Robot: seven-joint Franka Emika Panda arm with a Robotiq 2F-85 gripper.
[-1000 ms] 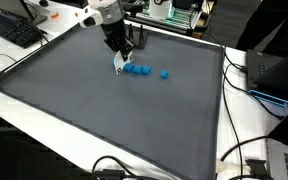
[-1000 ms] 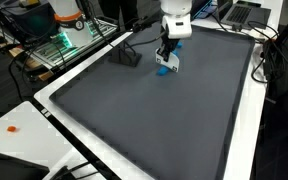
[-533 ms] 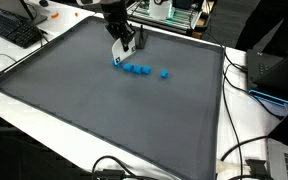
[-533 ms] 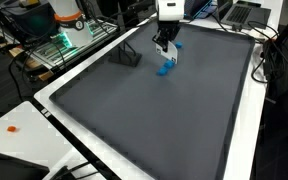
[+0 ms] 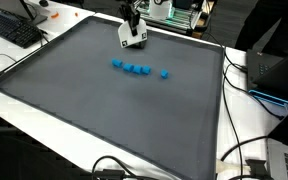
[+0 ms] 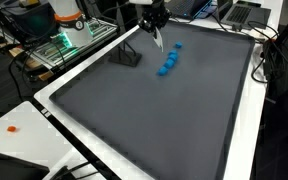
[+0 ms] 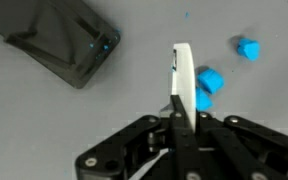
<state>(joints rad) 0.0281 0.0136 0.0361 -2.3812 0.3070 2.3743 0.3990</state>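
Several small blue cubes [image 5: 135,69] lie in a row on the dark grey mat [image 5: 104,110], one of them [image 5: 164,73] a little apart at the end. In an exterior view the row [image 6: 167,65] runs away from the camera. My gripper [image 5: 132,40] hangs above the mat near its far edge, up and away from the row. It also shows in an exterior view [image 6: 157,38]. In the wrist view the fingers [image 7: 184,75] are closed on a thin white tool, with blue cubes [image 7: 210,78] beside and beyond them.
A black wedge-shaped object [image 6: 129,57] sits on the mat near the gripper and shows in the wrist view [image 7: 69,45]. A raised dark grey rim [image 5: 44,95] frames the mat. A keyboard [image 5: 14,28], cables [image 5: 239,150] and equipment stand around it.
The gripper has risen from the end of the cube row and moved toward the mat's far edge. A blue cube stays where it was, at the end of the row.
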